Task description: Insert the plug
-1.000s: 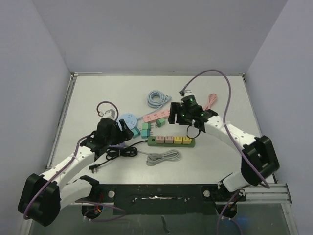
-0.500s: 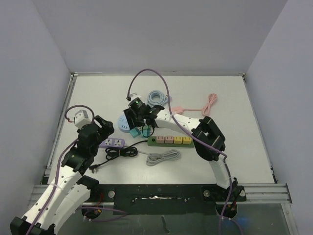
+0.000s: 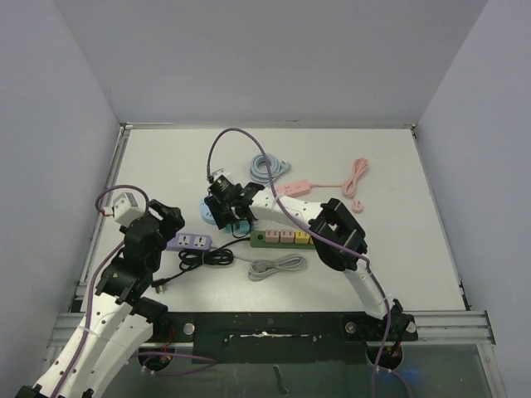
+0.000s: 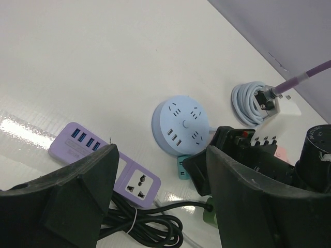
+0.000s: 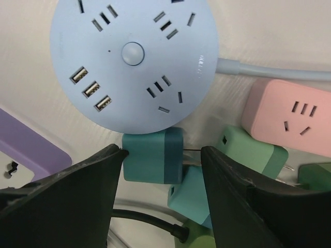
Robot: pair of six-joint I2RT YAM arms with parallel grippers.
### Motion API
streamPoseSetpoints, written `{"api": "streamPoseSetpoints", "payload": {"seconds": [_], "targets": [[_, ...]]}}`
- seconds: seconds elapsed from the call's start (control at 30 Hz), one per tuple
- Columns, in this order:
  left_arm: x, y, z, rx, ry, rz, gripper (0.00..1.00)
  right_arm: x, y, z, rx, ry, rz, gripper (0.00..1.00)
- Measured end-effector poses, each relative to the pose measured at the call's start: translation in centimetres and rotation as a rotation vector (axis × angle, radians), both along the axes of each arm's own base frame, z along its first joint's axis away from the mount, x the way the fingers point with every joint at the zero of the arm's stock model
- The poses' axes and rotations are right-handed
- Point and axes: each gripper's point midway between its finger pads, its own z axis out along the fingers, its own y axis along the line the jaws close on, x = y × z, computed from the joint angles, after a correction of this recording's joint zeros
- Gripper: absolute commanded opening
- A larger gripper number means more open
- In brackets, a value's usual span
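1. The right gripper [image 5: 163,154] hangs with its jaws spread and holds nothing. The teal plug [image 5: 152,156] lies on the table between its two fingers, close against the left finger, with a gap before the right one.
2. Just past the fingertips sits the round blue socket hub [image 5: 134,57], its rim meeting the plug's far edge.
3. The right finger's side is crowded. A green adapter [image 5: 251,151] lies just beside the plug, and a pink power strip [image 5: 287,116] lies beyond that.
4. A second teal block [image 5: 189,199] sits against the plug's near corner, under the gripper.
5. The left gripper [image 4: 161,155] is also spread and empty, well apart from the hub. A purple power strip [image 4: 132,182] and a black cable coil [image 3: 207,257] lie under and between its fingers.
6. Nearer the bases than the right gripper's wrist lies a green multi-socket strip [image 3: 282,237]. A grey cable coil [image 3: 278,267] is nearer the bases, and a light blue cable coil [image 3: 267,166] is far beyond the hub.
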Motion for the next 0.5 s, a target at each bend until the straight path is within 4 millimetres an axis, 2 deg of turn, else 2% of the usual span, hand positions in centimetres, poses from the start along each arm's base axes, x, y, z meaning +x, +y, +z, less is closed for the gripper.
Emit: {"api": "streamPoseSetpoints", "payload": {"seconds": [0.2, 0.37, 0.5], "targets": [[0.0, -0.2, -0.1, -0.001, 0.006, -0.009, 0.67, -0.9, 1.3, -0.9, -0.023, 0.005, 0.056, 0.61], [0.0, -0.3, -0.2, -0.004, 0.008, -0.017, 0.67, -1.5, 1.3, -2.0, -0.049, 0.018, 0.059, 0.46], [-0.2, -0.4, -0.1, -0.009, 0.006, -0.026, 0.67, -1.3, 1.1, -1.9, -0.054, 0.006, 0.037, 0.41]]}}
